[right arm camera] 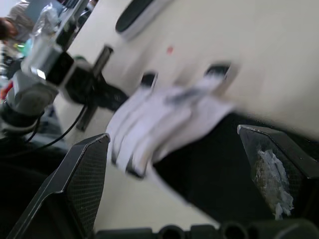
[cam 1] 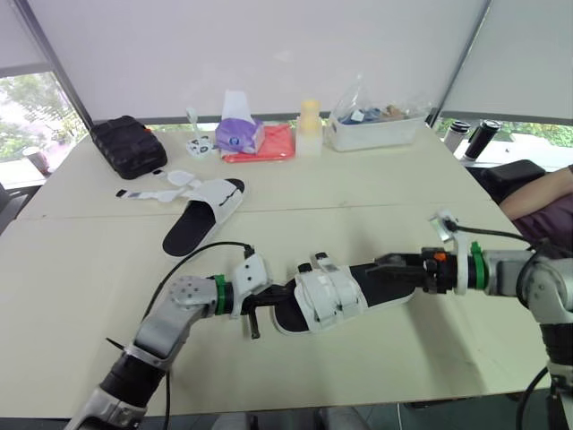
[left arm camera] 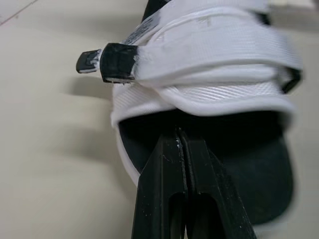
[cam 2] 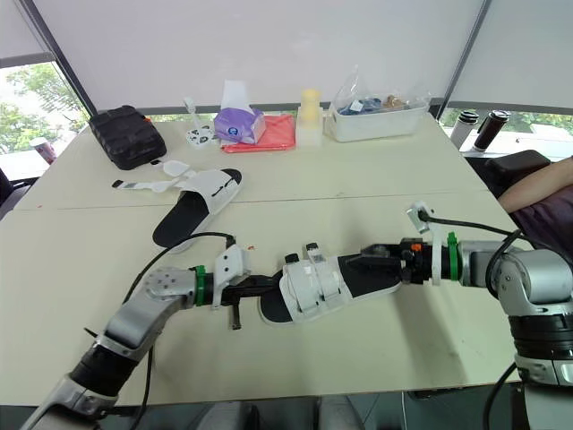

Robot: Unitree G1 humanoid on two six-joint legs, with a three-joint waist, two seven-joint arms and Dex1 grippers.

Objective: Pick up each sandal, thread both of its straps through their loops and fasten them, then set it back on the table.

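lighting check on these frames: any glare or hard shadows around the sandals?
Eye views: diffuse daylight, no glare on the table; faint shadow under the near sandal, far sandal evenly lit. Left wrist view: soft shadows of the strap tab on the table, none hard.

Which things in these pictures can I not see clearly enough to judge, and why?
- Near sandal: whether its straps are pressed down is hidden under the overlapping bands, left wrist view.
- Far sandal: its fine details are too small in the eye views.
- Person's arm: cut off by the right edge.
- White bin: contents hidden by a clear bag.
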